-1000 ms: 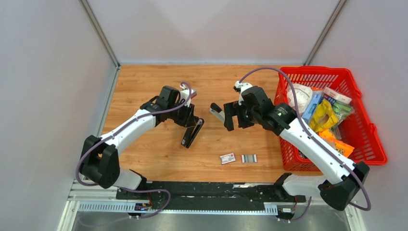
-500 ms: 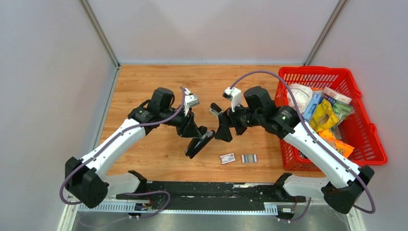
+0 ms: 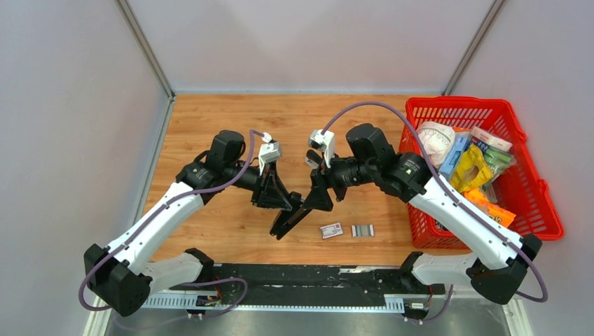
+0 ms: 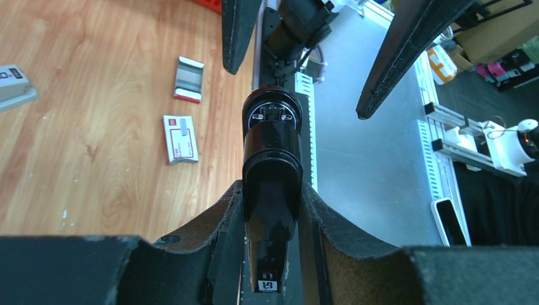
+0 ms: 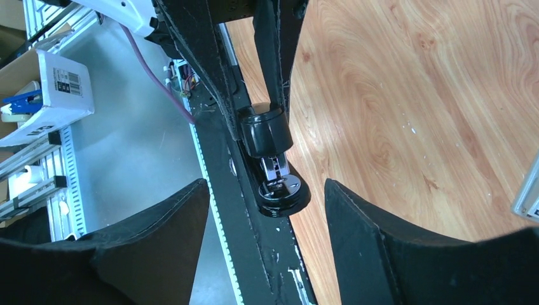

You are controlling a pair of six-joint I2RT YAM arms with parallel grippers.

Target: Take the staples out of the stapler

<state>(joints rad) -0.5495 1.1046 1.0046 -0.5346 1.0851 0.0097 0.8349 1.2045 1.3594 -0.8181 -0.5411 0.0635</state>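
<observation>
My left gripper [image 3: 279, 199] is shut on the black stapler [image 3: 291, 218] and holds it tilted above the table. In the left wrist view the stapler [image 4: 272, 152] is clamped between my fingers [image 4: 219, 222], its round head pointing away. My right gripper [image 3: 319, 198] is open at the stapler's head. In the right wrist view that head [image 5: 274, 159] sits between my spread fingers [image 5: 375, 229] with a gap on each side. A silvery ribbed strip of staples [image 3: 362, 230] lies on the wood, also in the left wrist view [image 4: 189, 75]. Any staples inside the stapler are hidden.
A small white-and-red box [image 3: 331, 230] lies just left of the strip. A red basket [image 3: 532, 210] full of packets stands at the right edge of the table. Grey walls close the left, back and right sides. The black rail [image 3: 301, 276] runs along the near edge.
My left arm lifted the stapler off the wood and swung it towards the near edge. My right gripper came left and up to the stapler's head, its jaws narrowing.
</observation>
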